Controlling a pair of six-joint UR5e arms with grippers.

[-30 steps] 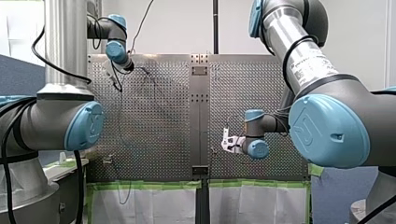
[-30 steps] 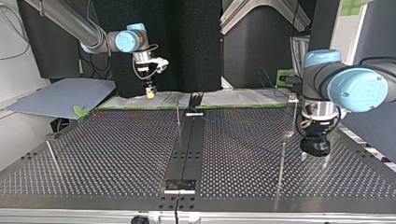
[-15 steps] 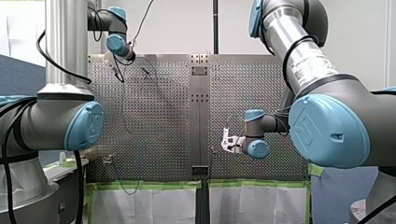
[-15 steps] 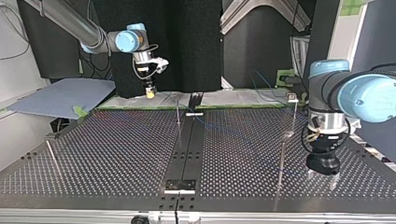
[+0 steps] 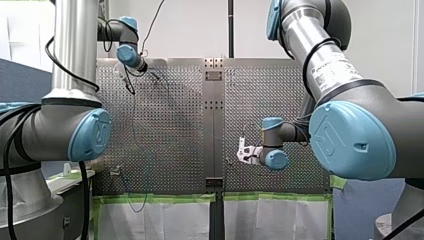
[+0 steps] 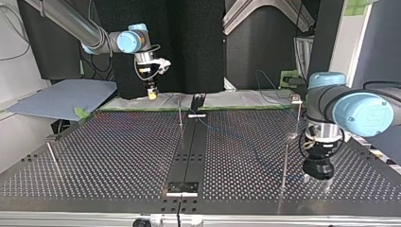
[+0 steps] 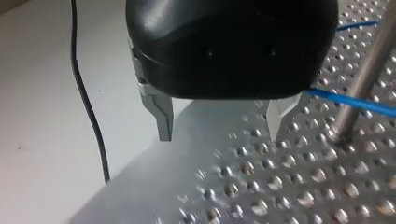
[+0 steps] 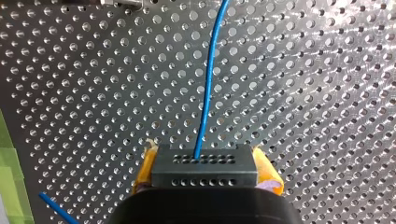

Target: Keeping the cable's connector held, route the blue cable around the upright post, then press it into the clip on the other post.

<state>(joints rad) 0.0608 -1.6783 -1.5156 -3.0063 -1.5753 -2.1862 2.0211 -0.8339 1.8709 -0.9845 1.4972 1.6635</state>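
Keep right gripper (image 6: pixel 152 94) clamped on connector (image 8: pixel 205 170) at the table's (image 6: pixel 118 156) arm-side edge. Close left gripper (image 7: pixel 219 123), now open and empty, on blue cable (image 7: pixel 378 108) beside post (image 7: pixel 369 70) near the opposite edge; pull gently, without slack. Counted: two grippers, one cable, one connector, four posts in top view.

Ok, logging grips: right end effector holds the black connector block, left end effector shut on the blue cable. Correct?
No: the left wrist view shows the left end effector open, the thin blue cable beside it. The right end effector does hold the black connector block.
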